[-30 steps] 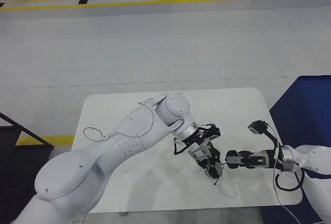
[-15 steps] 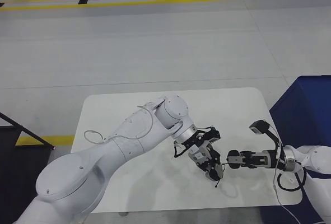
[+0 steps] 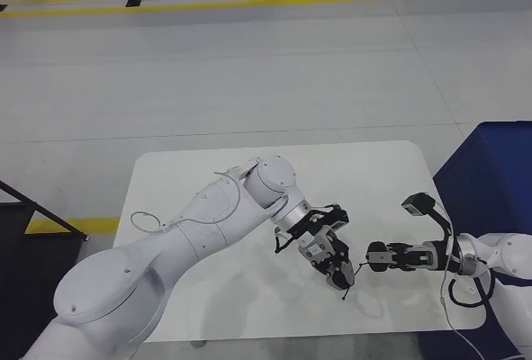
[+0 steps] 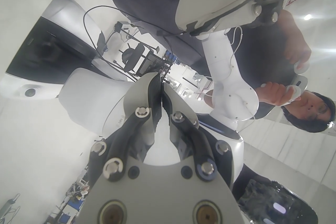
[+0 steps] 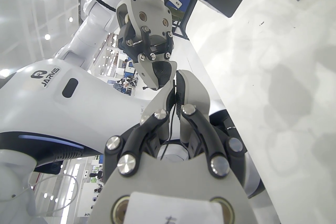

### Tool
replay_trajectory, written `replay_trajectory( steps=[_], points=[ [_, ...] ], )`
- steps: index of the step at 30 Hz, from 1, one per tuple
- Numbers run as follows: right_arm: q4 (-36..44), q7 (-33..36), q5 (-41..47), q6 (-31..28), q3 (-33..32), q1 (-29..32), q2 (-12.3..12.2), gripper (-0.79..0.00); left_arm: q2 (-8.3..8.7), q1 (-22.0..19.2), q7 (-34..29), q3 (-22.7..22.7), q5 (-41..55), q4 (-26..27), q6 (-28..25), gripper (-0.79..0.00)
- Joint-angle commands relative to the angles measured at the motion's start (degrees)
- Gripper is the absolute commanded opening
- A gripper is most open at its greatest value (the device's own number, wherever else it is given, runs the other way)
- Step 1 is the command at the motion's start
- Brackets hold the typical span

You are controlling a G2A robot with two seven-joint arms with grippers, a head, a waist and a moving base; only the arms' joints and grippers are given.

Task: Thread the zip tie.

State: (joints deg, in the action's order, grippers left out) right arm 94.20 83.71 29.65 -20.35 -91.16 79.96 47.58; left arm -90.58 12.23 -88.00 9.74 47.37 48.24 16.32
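Over the table (image 3: 202, 189), the left gripper (image 3: 342, 280) and right gripper (image 3: 368, 264) nearly touch. Each is pinched shut on the thin zip tie (image 5: 171, 117) strung between them. I reckon the floppy tail could miss the head's slot, or slide from so slight a pinch.

**Plastic, rubber and bright metal**

The right gripper (image 5: 175, 81) has matt pale-grey plastic finger shells (image 5: 194, 93), glossy black links (image 5: 147, 128) and bright, polished metal screws (image 5: 160, 114). Between its fingers runs the zip tie (image 5: 171, 117), a thin, smooth black plastic strand. Just ahead of its tips, the left gripper (image 5: 155, 83) shows a black rubbery pad (image 5: 161, 71) with a fine dimpled grain. Beside both lies the table (image 5: 262, 51), white, smooth and matt, faintly scuffed.
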Motion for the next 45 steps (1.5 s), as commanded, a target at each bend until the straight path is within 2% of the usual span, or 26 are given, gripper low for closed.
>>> replay_trajectory(
  steps=[1, 10, 19, 29, 37, 45],
  points=[
    [-0.15, 0.11, 0.23, 0.16, 0.03, -0.04, -0.04, -0.785, 0.09, 0.19, 0.00, 0.00, -0.22, -0.12, 0.01, -0.785],
    [-0.67, 0.35, 0.68, 0.45, 0.36, -0.42, -0.18, -0.785, 0.32, 0.75, 0.00, 0.00, -0.36, -0.79, 0.02, -0.785],
    [-0.91, 0.20, 0.81, 0.21, 0.71, -0.69, -0.27, -0.785, -0.21, 1.91, 0.00, 0.00, -2.38, -1.47, 0.03, -0.785],
    [-1.08, 0.06, 0.79, 0.20, 1.30, -1.00, -0.37, -0.785, -0.71, 0.60, 0.00, 0.00, -3.03, -1.70, 0.03, -0.785],
    [-1.23, -0.29, 0.90, 0.38, 1.60, -1.19, -0.44, -0.785, -0.30, 0.75, 0.00, 0.00, -3.31, -1.72, 0.03, -0.785],
    [-1.13, -0.61, 0.53, 0.67, 1.72, -1.32, -0.55, -0.785, 0.72, -0.55, 0.00, 0.00, -2.35, 0.93, 0.01, -0.785]
  ],
)
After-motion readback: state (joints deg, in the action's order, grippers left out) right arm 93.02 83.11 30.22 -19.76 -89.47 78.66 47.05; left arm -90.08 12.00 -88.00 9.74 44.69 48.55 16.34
